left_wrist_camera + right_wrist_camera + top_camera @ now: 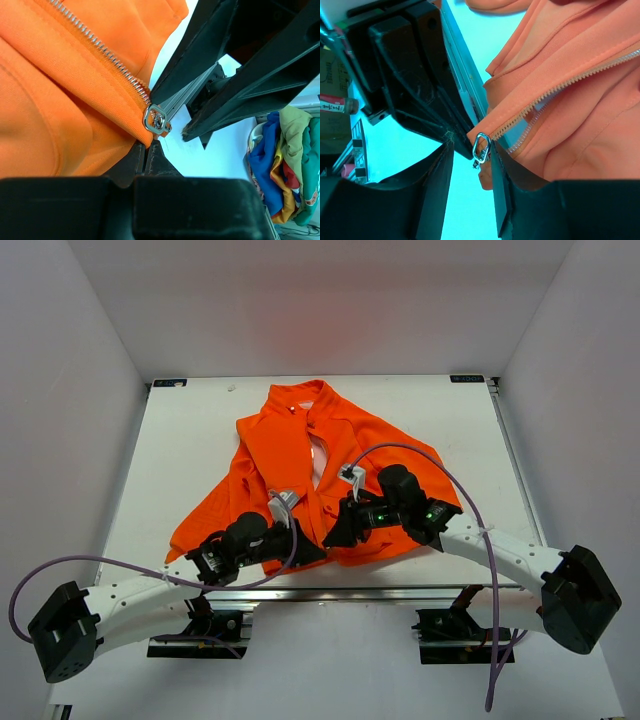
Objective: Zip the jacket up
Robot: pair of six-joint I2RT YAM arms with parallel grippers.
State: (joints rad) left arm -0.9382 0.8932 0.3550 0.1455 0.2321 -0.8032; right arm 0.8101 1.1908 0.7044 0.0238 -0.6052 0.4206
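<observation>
1. Lying front-up on the white table (180, 440), the jacket (290, 450) is unzipped, its hem toward the arms.
2. Left gripper (148, 147): closed tight on the jacket's hem, just below the zipper pull (481, 146).
3. Right gripper (472, 146): jaws partly apart at the jacket's hem, the pull between them, gripping nothing.

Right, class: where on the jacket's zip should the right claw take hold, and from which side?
Grip the metal pull tab hanging at the jacket's bottom hem, probably from the open hem side, where the right claw sits. The tab dangles clear of the fabric between its open jaws, so they can close on it without catching cloth.
</observation>
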